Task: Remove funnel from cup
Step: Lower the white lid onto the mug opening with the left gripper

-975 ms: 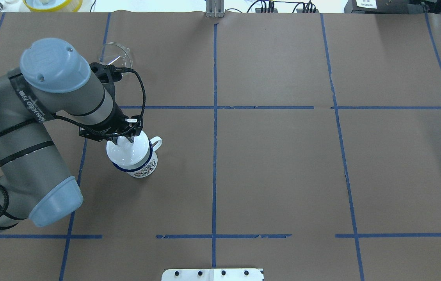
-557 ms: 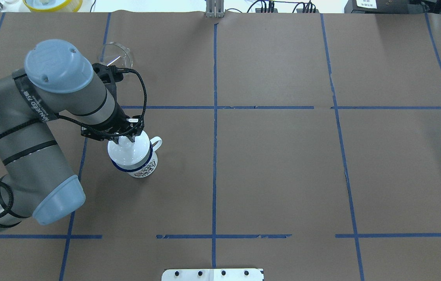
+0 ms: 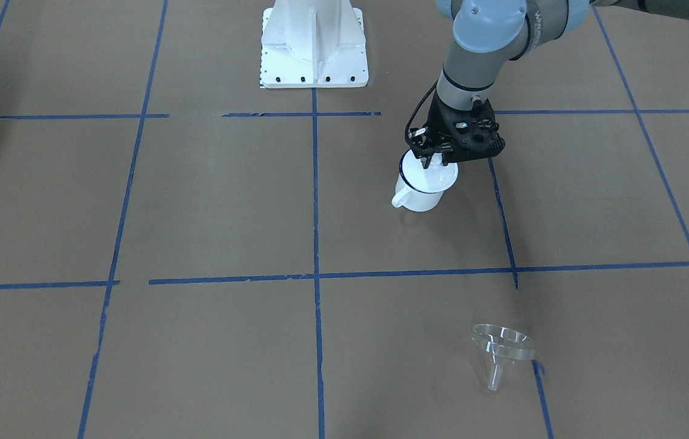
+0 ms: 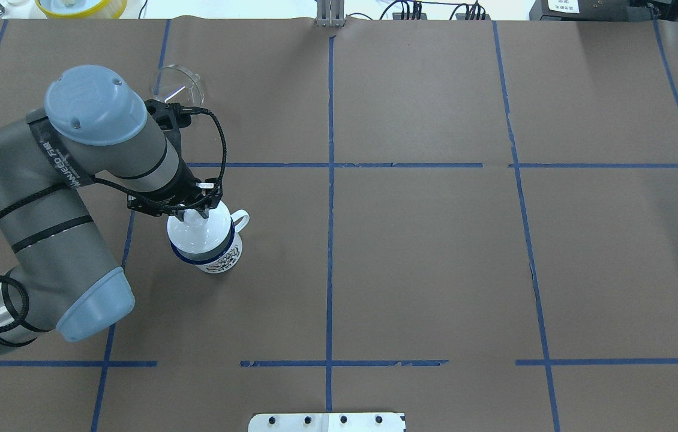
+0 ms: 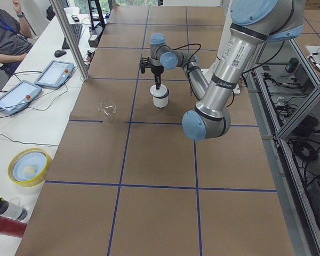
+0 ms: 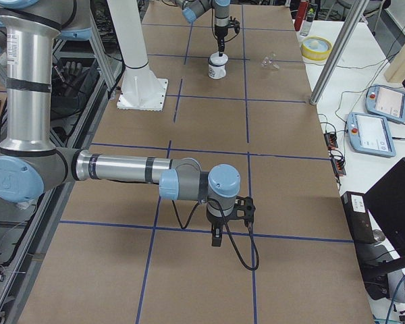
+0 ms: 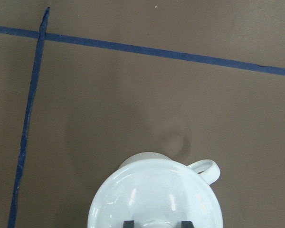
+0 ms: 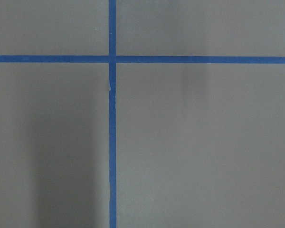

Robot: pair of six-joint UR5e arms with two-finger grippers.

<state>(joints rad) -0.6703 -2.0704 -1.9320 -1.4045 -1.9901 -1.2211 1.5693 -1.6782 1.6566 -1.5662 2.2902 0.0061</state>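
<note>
Brown paper table (image 4: 435, 270), blue tape grid (image 4: 330, 240) (funnel (image 3: 501, 342) apart from cup (image 3: 424, 192)); left hand (image 3: 436, 163): holding the cup's lid, right hand (image 6: 217, 239): empty.

Yellow bowl (image 5: 11, 170), blue tape grid (image 4: 330, 240)

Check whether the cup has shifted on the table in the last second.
No. In the overhead view the cup stays put: same gap to the central blue tape line on its right, handle still pointing toward it.

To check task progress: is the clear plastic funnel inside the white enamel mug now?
No, the clear plastic funnel rests on the table, apart from the white enamel mug.
</note>
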